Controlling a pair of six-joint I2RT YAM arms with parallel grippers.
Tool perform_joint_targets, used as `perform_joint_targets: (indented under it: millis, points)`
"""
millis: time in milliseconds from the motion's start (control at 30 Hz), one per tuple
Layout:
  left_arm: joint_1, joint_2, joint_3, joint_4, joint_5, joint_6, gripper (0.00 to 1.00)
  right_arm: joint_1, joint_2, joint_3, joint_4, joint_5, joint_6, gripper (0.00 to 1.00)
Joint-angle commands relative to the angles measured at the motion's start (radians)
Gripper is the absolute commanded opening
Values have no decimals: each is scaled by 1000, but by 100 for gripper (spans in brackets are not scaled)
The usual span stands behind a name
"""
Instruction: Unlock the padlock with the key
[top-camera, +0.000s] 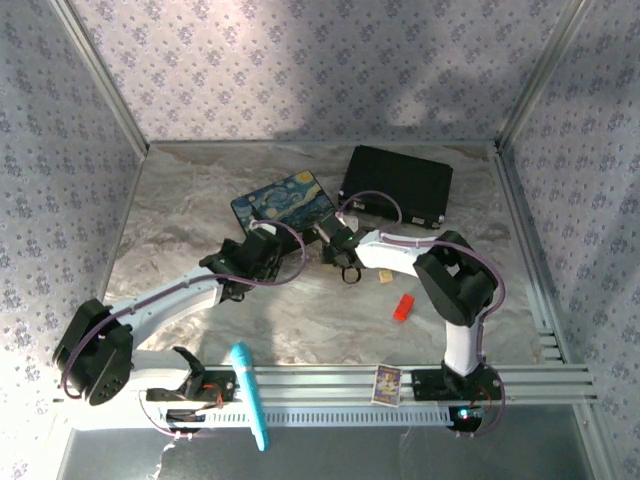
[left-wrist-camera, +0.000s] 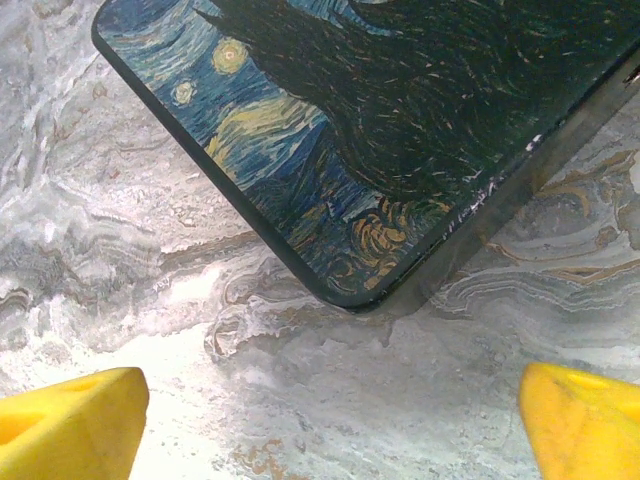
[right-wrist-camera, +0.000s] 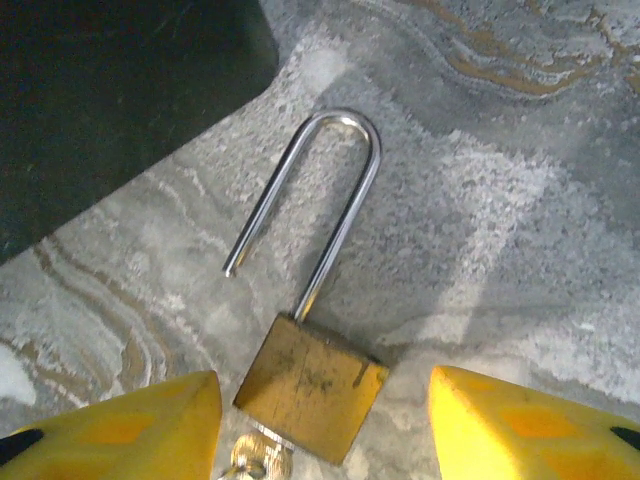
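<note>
Small brass-gold padlock, scuffed square body, long thin silver U-shaped shackle. Lies flat on the grey marbled table, shackle pointing away and leaning slightly right. Stands unlocked: one shackle leg seated in the body, the other out, free tip clear of the body. Tiny pale metal key, touching the body's bottom edge, apparently in the keyhole, partly cut off.

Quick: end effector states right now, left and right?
Left end effector: open, holding nothing.
Right end effector: open, straddling the padlock, not clamped on it.
</note>
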Motion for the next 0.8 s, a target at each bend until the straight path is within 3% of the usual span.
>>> perform_joint_targets:
  millis: [0, 167, 300, 567, 767]
  points:
    - [3, 32, -4, 18, 6, -60, 98, -12, 57, 48, -6, 21, 18, 55]
    - [37, 136, 9, 61, -68, -128, 100, -17, 70, 14, 2, 14, 21, 39]
    - [64, 143, -3, 95, -116, -159, 100, -10, 33, -49, -8, 24, -6, 33]
    - [224, 144, -29, 192, 25, -138, 100, 52, -107, -183, -62, -19, -30, 31]
    - [283, 158, -30, 222, 109, -166, 100, 96, -229, -281, -112, -17, -1, 32]
